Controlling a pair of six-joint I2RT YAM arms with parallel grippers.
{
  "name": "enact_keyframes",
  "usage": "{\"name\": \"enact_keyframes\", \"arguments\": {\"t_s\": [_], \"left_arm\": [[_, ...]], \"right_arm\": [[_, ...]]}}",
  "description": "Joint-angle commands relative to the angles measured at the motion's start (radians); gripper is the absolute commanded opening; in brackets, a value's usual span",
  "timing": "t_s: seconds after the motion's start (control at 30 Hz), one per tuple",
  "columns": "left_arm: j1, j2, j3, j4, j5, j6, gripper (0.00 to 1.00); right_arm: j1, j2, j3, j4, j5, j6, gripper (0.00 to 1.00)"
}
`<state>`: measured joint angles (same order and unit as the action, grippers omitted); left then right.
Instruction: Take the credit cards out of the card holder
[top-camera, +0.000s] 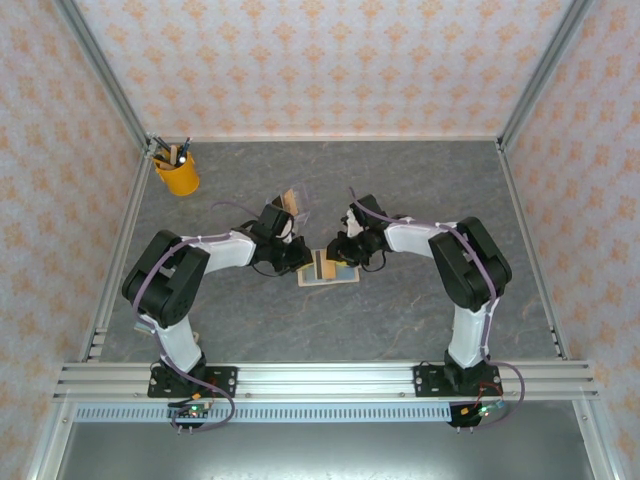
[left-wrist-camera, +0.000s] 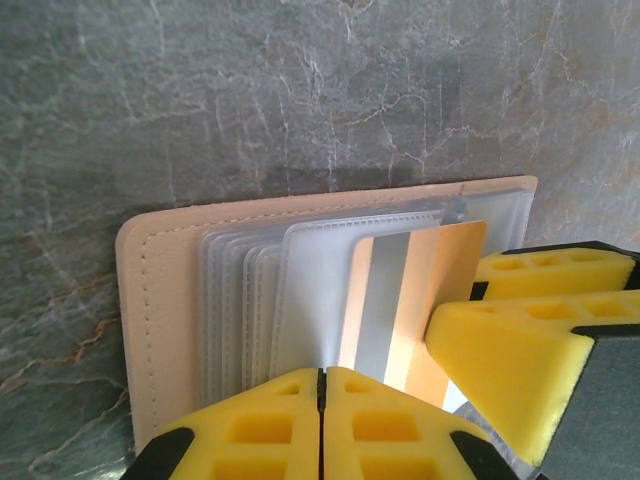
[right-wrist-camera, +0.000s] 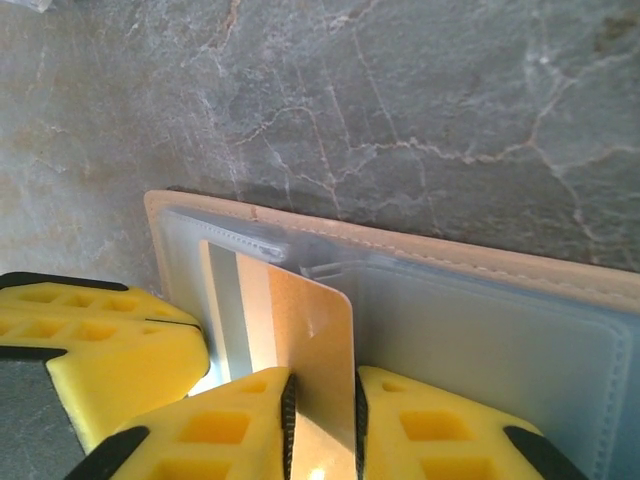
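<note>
Right gripper (right-wrist-camera: 322, 388) was closing on the near edge of a gold credit card (right-wrist-camera: 312, 325), seemingly still part-way in its clear sleeve. Left gripper (left-wrist-camera: 321, 385), fingers pressed together, was over the clear sleeves of the open tan card holder (left-wrist-camera: 160, 300), lying mid-table (top-camera: 420, 320). Judged early: first card not yet free, other sleeves unreadable. Far left stood a yellow pen cup (top-camera: 177, 176).

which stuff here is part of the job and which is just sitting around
Job: card holder; gold credit card, between right gripper's jaws; left gripper, jaws shut.
Lying about: yellow pen cup; clear stand.
</note>
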<state>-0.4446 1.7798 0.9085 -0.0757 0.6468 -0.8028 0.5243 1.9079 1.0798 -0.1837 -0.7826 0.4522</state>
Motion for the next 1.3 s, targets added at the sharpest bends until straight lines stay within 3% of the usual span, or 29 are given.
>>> {"name": "enact_keyframes", "arguments": {"t_s": [0.0, 0.33, 0.57, 0.8, 1.0, 1.27], "left_arm": [[-0.002, 0.037, -0.019, -0.100, -0.076, 0.010, 0.07], [0.007, 0.005, -0.019, -0.126, -0.098, 0.025, 0.10], [0.011, -0.049, -0.006, -0.088, -0.053, 0.024, 0.17], [0.041, -0.193, 0.030, -0.077, 0.014, -0.009, 0.37], [0.076, -0.327, 0.015, 0.050, 0.109, -0.085, 0.62], [0.078, -0.310, 0.022, 0.207, 0.196, -0.167, 0.67]], "right_arm": [[0.002, 0.026, 0.004, 0.009, -0.038, 0.022, 0.22], [-0.021, -0.101, -0.047, -0.045, 0.141, 0.004, 0.02], [-0.053, -0.233, -0.099, -0.059, 0.179, -0.038, 0.00], [-0.110, -0.367, -0.127, 0.063, 0.006, -0.009, 0.00], [-0.151, -0.372, -0.116, 0.278, -0.207, 0.140, 0.00], [-0.151, -0.354, -0.102, 0.509, -0.334, 0.314, 0.00]]}}
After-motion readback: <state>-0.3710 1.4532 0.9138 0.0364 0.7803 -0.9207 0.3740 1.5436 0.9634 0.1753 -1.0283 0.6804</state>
